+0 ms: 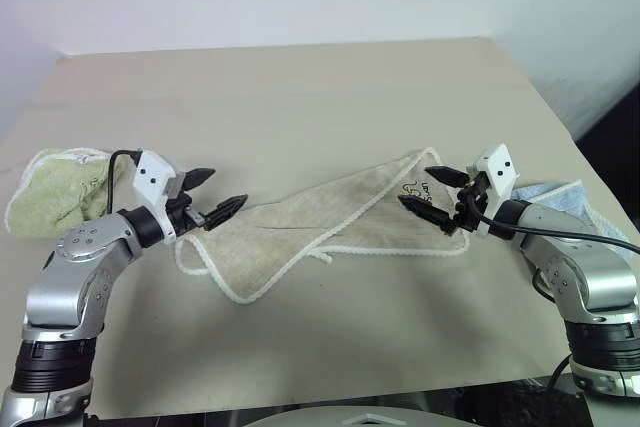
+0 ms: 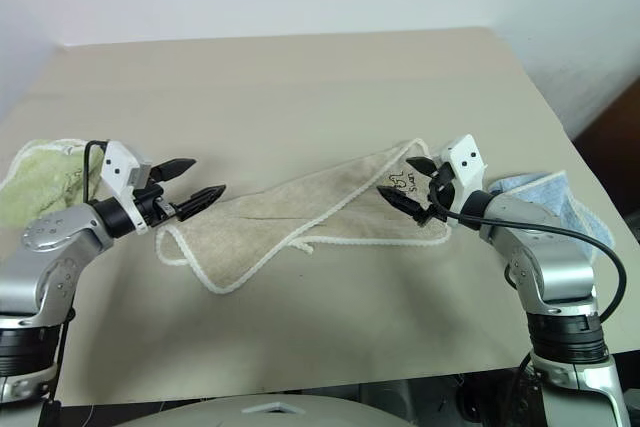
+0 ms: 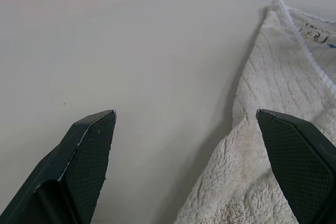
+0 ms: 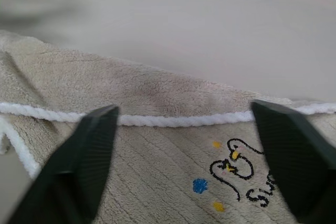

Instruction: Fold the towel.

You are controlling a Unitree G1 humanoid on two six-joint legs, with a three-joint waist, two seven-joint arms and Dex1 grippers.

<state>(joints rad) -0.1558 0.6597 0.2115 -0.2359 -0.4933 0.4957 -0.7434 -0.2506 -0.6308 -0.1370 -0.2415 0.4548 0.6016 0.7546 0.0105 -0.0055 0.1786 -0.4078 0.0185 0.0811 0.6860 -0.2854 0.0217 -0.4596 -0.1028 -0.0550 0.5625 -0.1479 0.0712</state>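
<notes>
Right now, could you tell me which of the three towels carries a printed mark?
The beige terry towel with white corded edging, lying between both grippers; the green and blue ones look plain.

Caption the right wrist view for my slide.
Open right gripper poised over the beige towel, its white corded edge and printed mark between the fingers.

Fuzzy terry towel [image 1: 330, 217] (corded edging)

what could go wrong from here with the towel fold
1. The beige towel lies already partly folded and skewed; grabbing its two ends now may lock in an uneven fold.
2. Both tools, left and right, are open above the cloth. A pinch could catch one layer or just the white cord edging, which might slip out.
3. The green towel and blue towel sit close beside the arms and could get dragged.
</notes>
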